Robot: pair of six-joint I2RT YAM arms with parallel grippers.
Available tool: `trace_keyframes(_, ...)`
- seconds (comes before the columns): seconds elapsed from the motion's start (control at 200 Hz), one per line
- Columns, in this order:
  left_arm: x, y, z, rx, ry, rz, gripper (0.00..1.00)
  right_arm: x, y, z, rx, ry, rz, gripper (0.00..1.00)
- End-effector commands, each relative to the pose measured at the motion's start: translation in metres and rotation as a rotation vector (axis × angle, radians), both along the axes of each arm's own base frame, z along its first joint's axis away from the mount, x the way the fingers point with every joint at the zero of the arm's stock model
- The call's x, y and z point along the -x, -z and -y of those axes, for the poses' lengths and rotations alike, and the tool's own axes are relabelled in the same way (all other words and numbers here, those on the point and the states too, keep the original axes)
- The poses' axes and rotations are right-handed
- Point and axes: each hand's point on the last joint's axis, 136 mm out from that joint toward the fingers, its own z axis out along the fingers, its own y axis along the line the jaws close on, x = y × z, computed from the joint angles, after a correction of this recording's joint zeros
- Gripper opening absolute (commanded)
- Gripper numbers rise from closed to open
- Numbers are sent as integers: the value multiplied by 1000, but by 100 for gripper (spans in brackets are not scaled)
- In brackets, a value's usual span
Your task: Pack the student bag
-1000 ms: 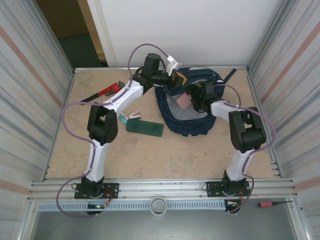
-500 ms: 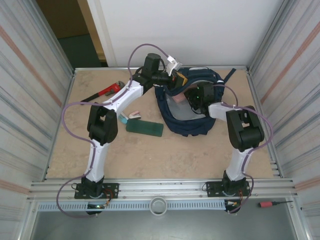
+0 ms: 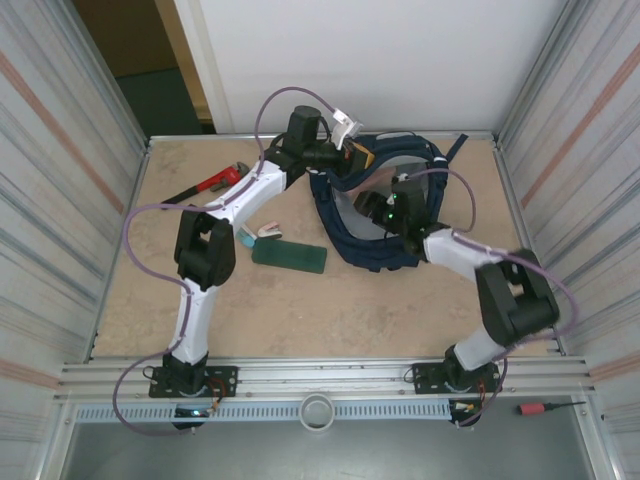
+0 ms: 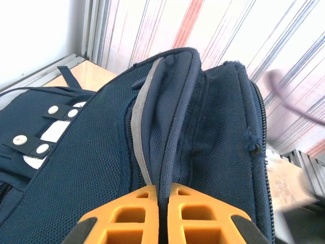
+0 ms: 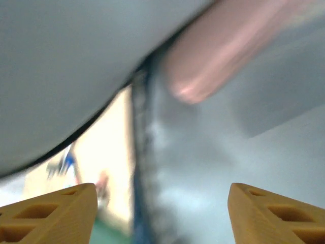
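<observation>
The navy student bag (image 3: 372, 256) lies at the back right of the table, its mouth held wide. My left gripper (image 3: 352, 160) is shut on the bag's upper rim; in the left wrist view the orange fingers (image 4: 127, 213) pinch a navy fabric edge (image 4: 170, 152). My right gripper (image 3: 378, 208) reaches into the bag's mouth. Its jaws (image 5: 162, 206) stand part open with nothing between them, over the grey lining (image 5: 228, 152). A blurred pink thing (image 5: 223, 46) lies inside the bag, ahead of those fingers.
On the table left of the bag lie a dark green case (image 3: 290, 256), a small pink-and-teal item (image 3: 262, 233) and a red pipe wrench (image 3: 210, 184). Corrugated metal walls close in both sides. A red screwdriver (image 3: 545, 408) lies outside the front rail.
The right gripper has moved within the bag's mouth and still stands part open. Its elbow has swung out to the right and nearer. The left arm has not moved.
</observation>
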Motion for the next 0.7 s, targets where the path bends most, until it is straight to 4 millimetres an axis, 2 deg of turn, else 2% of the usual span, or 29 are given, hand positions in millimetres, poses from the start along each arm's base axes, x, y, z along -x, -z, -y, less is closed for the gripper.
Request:
trace_keyframes(0.0, 3, -46, 1, 89, 45, 102, 0, 54, -3, -25, 382, -281, 158, 74)
trace_keyframes(0.075, 4, -46, 1, 91, 52, 99, 0, 83, 7, -58, 472, -489, 199, 85)
trace_keyframes(0.165, 6, -45, 1, 88, 58, 96, 0, 95, 28, -89, 586, -659, 191, 100)
trace_keyframes(0.371, 10, -42, 0, 66, 62, 93, 0, 85, 68, -137, 706, -884, 167, 99)
trace_keyframes(0.591, 11, -42, -2, 47, 58, 105, 0, 75, 107, -159, 768, -1014, 96, 99)
trace_keyframes(0.696, 12, -42, -2, 47, 60, 105, 0, 73, 119, -166, 780, -1057, 78, 99)
